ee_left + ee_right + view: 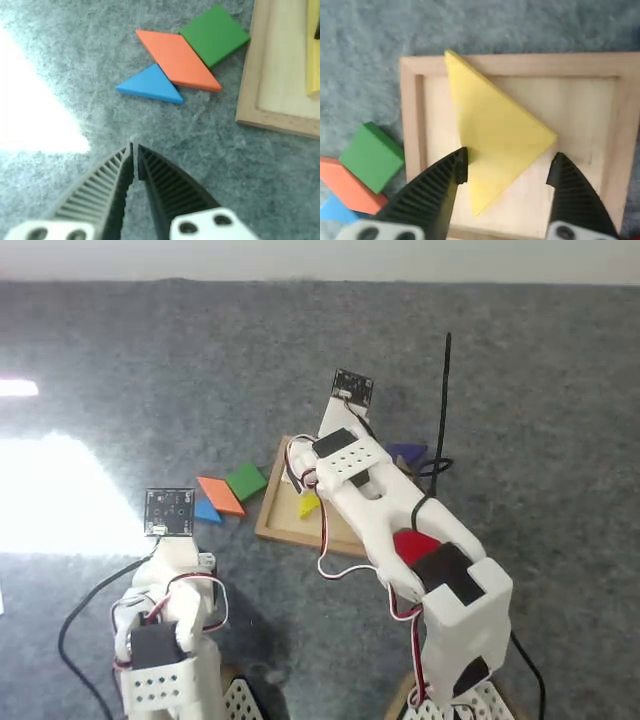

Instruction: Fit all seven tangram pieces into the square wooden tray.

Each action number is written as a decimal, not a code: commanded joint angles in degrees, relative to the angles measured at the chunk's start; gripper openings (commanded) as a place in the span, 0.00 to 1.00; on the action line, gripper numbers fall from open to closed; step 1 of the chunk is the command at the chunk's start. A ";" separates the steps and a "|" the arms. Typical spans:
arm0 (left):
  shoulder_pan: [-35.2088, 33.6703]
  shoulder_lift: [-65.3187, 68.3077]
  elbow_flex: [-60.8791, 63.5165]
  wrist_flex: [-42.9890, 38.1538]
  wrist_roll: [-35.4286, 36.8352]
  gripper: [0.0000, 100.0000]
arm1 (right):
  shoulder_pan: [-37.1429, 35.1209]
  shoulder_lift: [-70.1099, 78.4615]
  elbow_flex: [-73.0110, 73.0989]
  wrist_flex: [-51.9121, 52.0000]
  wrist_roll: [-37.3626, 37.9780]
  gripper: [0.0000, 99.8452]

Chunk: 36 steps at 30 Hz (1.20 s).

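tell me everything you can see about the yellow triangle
The yellow triangle is a flat, evenly coloured piece with crisp edges that looks like painted wood. It lies in the square wooden tray but is not seated: one sharp corner rides over the tray's rim, while the rest lies over the tray floor. The right gripper stands open astride it, one fingertip at its edge; whether they touch is unclear. No other piece touches it.
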 commanded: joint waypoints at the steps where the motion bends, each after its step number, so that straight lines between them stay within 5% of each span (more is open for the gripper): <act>1: -0.35 -1.05 -0.75 0.18 0.09 0.01 | 0.22 -3.65 -2.20 2.24 0.88 0.27; 14: -0.35 -1.05 -0.75 0.18 0.09 0.01 | 9.80 -15.78 -1.32 5.49 8.44 0.27; 21: -0.35 -1.05 -0.75 0.18 0.09 0.01 | 9.89 -9.10 2.29 -5.32 8.97 0.27; 36: -0.35 -1.05 -0.75 0.18 0.09 0.01 | -1.89 0.13 -1.85 -7.96 11.16 0.27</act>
